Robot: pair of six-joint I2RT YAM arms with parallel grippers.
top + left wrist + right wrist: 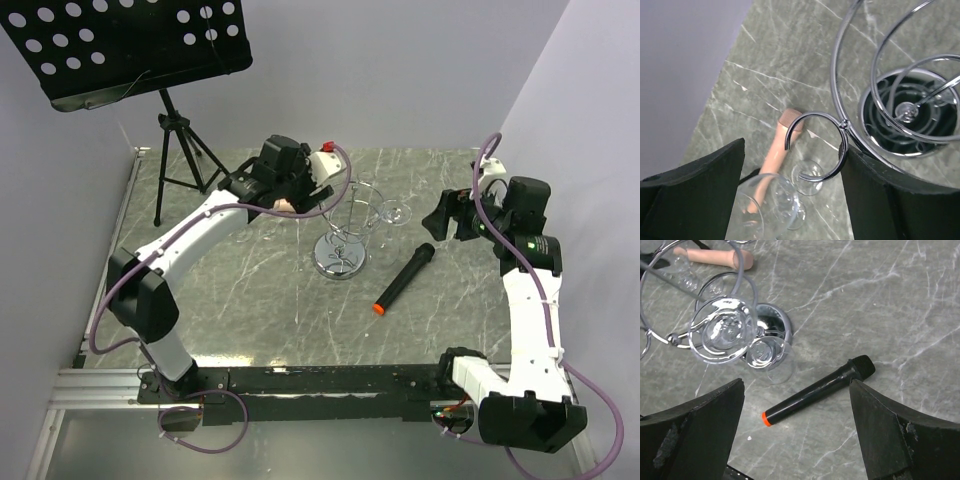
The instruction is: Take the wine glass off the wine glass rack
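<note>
Between the wide-open, empty left fingers [695, 190], a wine glass [775, 206] hangs from the wine glass rack [880, 131]; right fingers [690, 435], spread slightly wider, hold nothing.

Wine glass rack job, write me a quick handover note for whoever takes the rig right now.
The left gripper has its fingers open and empty, hovering at a rack hook.
The right gripper is open and empty, above the black microphone.
The wine glass rack stands between the arms. One wine glass hangs upside down in a ring on the right arm's side. A second glass shows under the left gripper beside a beige handle; hanging or lying flat, I cannot tell.
Done: nothing gripped. To do: grip the hanging glass and slide it off its ring.
</note>
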